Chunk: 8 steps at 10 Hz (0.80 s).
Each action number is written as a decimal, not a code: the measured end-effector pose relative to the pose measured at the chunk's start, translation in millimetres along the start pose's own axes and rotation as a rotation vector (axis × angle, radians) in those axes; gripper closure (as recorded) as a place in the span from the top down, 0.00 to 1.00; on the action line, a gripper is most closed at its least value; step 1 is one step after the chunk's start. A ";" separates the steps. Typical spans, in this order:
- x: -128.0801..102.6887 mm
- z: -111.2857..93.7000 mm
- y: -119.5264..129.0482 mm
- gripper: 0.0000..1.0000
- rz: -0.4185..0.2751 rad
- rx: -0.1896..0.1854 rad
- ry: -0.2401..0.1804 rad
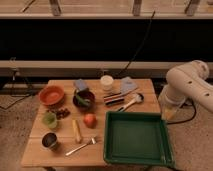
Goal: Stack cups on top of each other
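Hanging by the table's [35,150] edge, the gripper [169,106] sits under the white arm [192,82]; its opening, can't tell. Nearest it stands the green tray. Farthest away are the translucent green cup [49,119] and the dark shiny metal cup [49,140], all unstacked.

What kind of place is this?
Probably a robot test lab: a white robot arm, its claw hanging beside the wooden table, a white cup, orange bowl and green tray laid out, a cable behind.
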 end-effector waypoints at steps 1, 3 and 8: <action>0.0 0.0 0.0 0.65 0.000 0.000 0.000; 0.0 0.0 0.0 0.65 0.000 0.000 0.000; -13.3 -3.4 -14.6 0.65 -0.084 0.007 -0.021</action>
